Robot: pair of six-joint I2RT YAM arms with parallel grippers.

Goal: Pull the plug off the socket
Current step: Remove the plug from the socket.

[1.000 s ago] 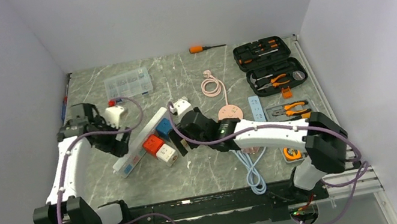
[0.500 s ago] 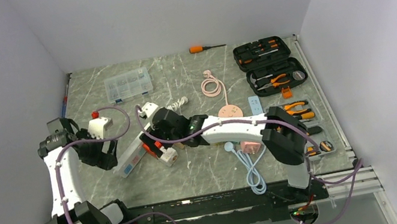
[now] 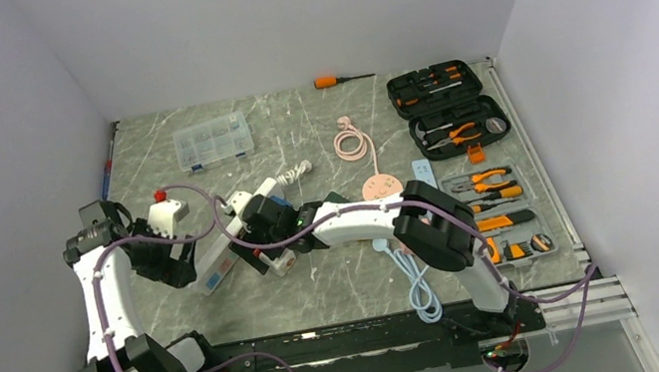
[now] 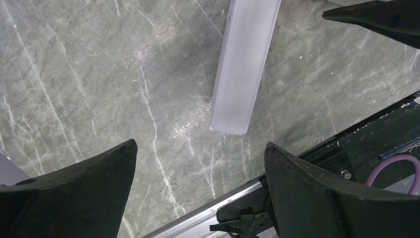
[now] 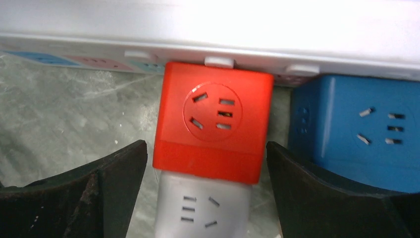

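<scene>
A long white power strip (image 3: 221,250) lies diagonally on the marble table; its end shows in the left wrist view (image 4: 242,69). A red cube plug (image 5: 213,121) is plugged into the strip (image 5: 208,29), with a white cube (image 5: 198,208) stuck on its near face and a blue cube plug (image 5: 361,129) to its right. My right gripper (image 5: 208,193) is open, its fingers on either side of the red and white cubes, not touching. My left gripper (image 4: 198,198) is open and empty just off the strip's near end.
A clear parts box (image 3: 213,142), an orange screwdriver (image 3: 328,81), open tool cases (image 3: 449,107), a pink round socket with coiled cord (image 3: 375,178) and a light blue cable (image 3: 415,283) lie around. The table's metal front rail (image 4: 233,203) runs below the left gripper.
My right arm has reached further left, bringing its gripper around the red and white cubes. My left arm has moved a little left and back off the strip's end.
</scene>
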